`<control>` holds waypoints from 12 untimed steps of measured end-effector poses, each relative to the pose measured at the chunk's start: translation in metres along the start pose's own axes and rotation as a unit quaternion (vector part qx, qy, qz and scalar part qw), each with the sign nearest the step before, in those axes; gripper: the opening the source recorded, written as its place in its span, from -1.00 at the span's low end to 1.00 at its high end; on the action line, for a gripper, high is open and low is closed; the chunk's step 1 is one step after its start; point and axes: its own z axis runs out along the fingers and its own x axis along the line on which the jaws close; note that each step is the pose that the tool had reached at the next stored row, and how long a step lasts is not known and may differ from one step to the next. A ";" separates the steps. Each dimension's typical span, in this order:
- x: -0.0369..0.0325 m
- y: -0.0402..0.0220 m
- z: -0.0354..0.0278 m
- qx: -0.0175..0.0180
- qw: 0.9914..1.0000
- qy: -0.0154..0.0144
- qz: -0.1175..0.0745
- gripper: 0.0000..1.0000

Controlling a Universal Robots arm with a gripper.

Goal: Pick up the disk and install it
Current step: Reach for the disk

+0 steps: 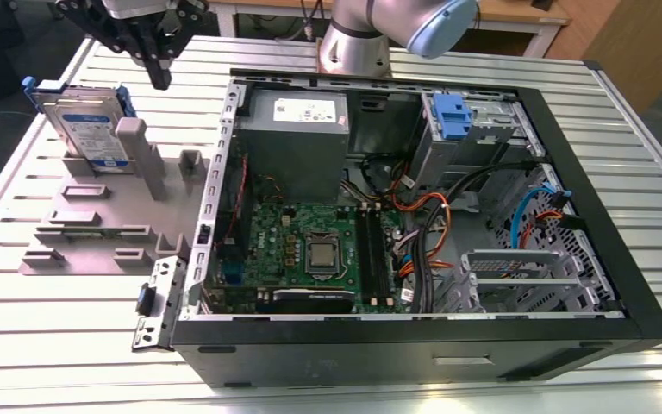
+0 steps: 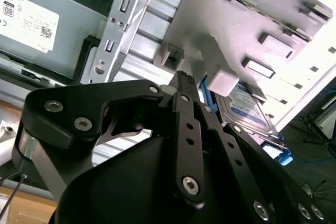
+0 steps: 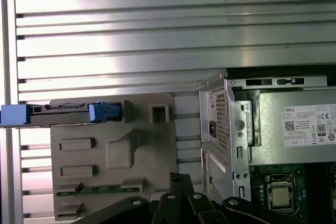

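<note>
Hovering with its black fingers drawn narrow and gripping nothing, the end effector (image 1: 161,79) is hanging over the slatted aluminium bench (image 1: 32,345), just outside the far corner of the open black computer case (image 1: 607,285), on the exterior view's left.

Farther out from the case on that side, the disk (image 1: 84,129) is standing upright on edge in a slot of the grey plastic holder block (image 1: 90,233), which is lying on the bench beside the case wall. Standing it this way is probably leaving its top rim free for a grasp from above.

It is a flat, rectangular silver hard drive with a white-and-blue label, and a blue plastic bracket is framing its edges. In the first wrist view the disk (image 3: 68,109) is showing edge-on as a thin strip with blue tabs.

The case itself is lying on its side with the panel off, presumably opening its bays to reach from above.
</note>
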 end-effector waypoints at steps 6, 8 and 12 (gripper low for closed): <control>0.0120 0.0000 0.0003 0.000 1.000 0.003 0.000 -0.79; 0.0135 -0.0001 0.0004 0.000 1.000 0.003 0.000 -0.79; 0.0137 -0.0002 0.0003 0.000 1.000 0.003 0.000 -0.79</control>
